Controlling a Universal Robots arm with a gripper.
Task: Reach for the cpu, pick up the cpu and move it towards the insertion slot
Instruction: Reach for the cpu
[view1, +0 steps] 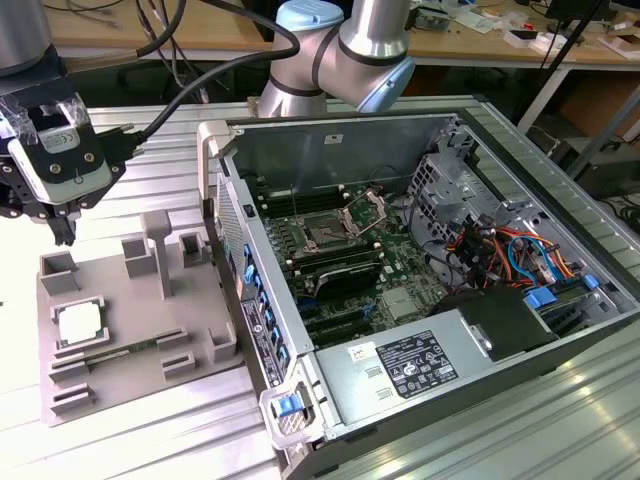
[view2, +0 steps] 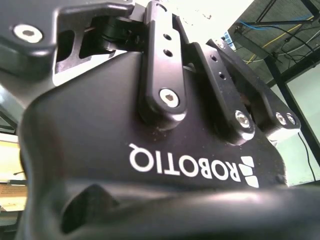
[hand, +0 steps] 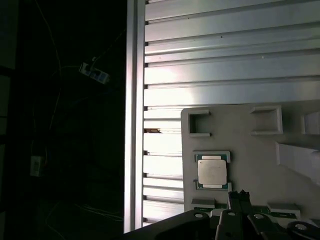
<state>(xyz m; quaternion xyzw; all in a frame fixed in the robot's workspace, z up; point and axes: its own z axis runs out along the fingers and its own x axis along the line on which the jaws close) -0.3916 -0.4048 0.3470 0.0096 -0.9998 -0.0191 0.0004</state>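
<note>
Exterior view: the gripper (view1: 65, 232) hangs at the exterior view's left, above the far left corner of the grey tray (view1: 150, 335). It stands apart from the tray, and it is closed. The cpu (view1: 78, 325) lies flat in a square recess on the left, nearer part of the tray, pale metal top up, with nothing touching it. You see it again in the first wrist view (hand: 211, 171), seated in the tray (hand: 250, 150) just beside the dark tip of the gripper (hand: 240, 197).

The insertion slot (view1: 323, 237) lies well to the exterior view's right, inside the open computer case (view1: 480, 112). It is a dark square socket on the green board (view1: 395, 262), with its metal frame (view1: 365, 212) tilted up. Tray and case both rest on the ribbed aluminium table (view1: 150, 145). The arm (view1: 350, 50) rises at the far side of the case.
</note>
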